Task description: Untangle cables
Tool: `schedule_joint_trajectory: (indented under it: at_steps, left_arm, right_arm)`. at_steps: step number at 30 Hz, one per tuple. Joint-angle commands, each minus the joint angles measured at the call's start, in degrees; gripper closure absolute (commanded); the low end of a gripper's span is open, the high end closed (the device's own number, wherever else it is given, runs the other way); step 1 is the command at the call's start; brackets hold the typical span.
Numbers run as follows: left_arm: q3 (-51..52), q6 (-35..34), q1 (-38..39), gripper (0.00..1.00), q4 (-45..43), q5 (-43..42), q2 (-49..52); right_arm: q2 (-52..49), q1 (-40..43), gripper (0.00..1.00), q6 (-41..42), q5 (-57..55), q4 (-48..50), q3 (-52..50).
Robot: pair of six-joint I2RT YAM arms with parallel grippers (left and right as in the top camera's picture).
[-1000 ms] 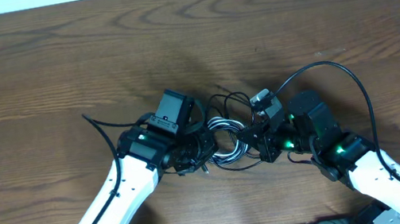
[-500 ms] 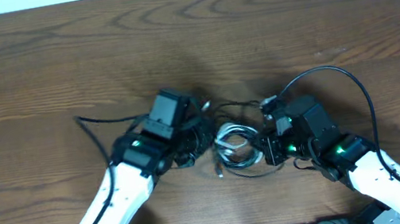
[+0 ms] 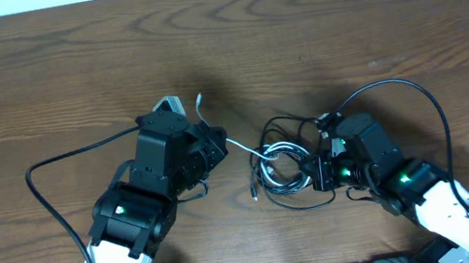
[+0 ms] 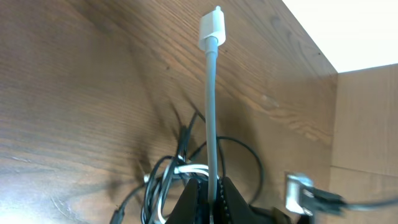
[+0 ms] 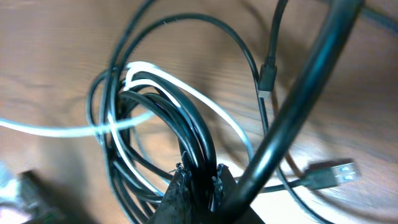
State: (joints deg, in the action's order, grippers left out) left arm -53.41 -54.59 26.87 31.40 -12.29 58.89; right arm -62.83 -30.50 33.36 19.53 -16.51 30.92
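Observation:
The cables (image 3: 283, 163) lie in a tangled coil of black and white cords at the table's middle. My left gripper (image 3: 216, 149) is shut on the white cable (image 3: 242, 147), which stretches taut from its jaws to the coil. The cable's free end with the white plug (image 3: 198, 100) sticks out past the gripper. In the left wrist view the white cable (image 4: 211, 118) stands between the shut fingers, plug (image 4: 211, 28) on top. My right gripper (image 3: 321, 172) is shut on several black loops (image 5: 198, 140) at the coil's right side.
A silver USB plug (image 5: 329, 173) and a small black plug (image 5: 266, 74) lie loose beside the coil. The thick black wire of the right arm (image 5: 298, 93) crosses the right wrist view. The left arm's own wire (image 3: 52, 170) loops over the table at the left.
My left gripper closed on the white cable and drew back to the left, pulling a straight length out of the coil. The right gripper stayed shut on the black loops, shifting slightly right.

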Motion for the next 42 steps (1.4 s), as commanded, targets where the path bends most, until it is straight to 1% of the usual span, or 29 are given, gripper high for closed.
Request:
schedule_joint_trajectory:
  at_steps: [1,4,8,10,11,12,17,22,26,30,34,38,42]
  left_arm:
    - [-1.9,1.2,-0.2,0.93,-0.4,-3.3,1.9]
    - [-1.9,1.2,2.1,0.92,-0.4,-7.2,4.4]
    - [-1.9,1.3,7.3,0.92,-1.0,-7.1,7.6]
    - [-1.9,3.5,10.0,0.93,-2.1,-7.0,8.9]
    - [-1.9,4.5,11.3,0.92,-2.4,-6.0,9.5]
    - [-1.9,4.9,13.4,0.93,-2.3,-3.0,10.3]
    - [-1.9,5.2,19.6,0.93,-2.0,5.7,12.8]
    - [-1.9,7.0,23.9,0.93,-1.9,6.5,15.1]
    - [-1.9,7.6,25.4,0.93,0.5,7.4,14.9]
    - [-1.9,5.5,25.4,0.93,4.6,7.4,13.6]
    - [-1.9,6.2,25.6,0.92,4.4,7.4,13.1]
    - [-1.8,9.6,25.7,0.92,2.5,6.3,13.8]
    - [-1.9,13.3,25.7,0.93,0.2,2.4,14.6]
  right_arm:
    - [3.3,0.1,0.99,-1.7,3.9,1.4,3.1]
    - [3.7,0.1,0.99,-1.3,2.8,3.6,3.1]
    - [3.5,0.1,0.99,0.5,-0.9,3.3,3.1]
    - [3.5,0.1,0.99,0.5,-1.2,3.3,3.1]
    - [3.5,0.1,0.99,0.5,-1.2,3.3,3.1]
    - [3.5,0.1,0.99,0.5,-1.2,3.3,3.1]
    - [3.5,0.2,0.99,0.5,-1.4,3.5,3.1]
    - [3.5,1.3,0.99,1.1,-4.2,2.1,3.1]
    - [3.5,3.5,0.99,1.1,-5.1,0.1,3.1]
    - [3.5,5.7,0.99,1.1,-5.0,-0.9,3.1]
    - [3.5,6.0,0.99,1.1,-4.7,-0.5,3.1]
    - [3.5,6.0,0.99,1.1,-2.8,-0.5,3.1]
    - [3.5,5.9,0.99,1.1,-1.7,-0.5,3.1]
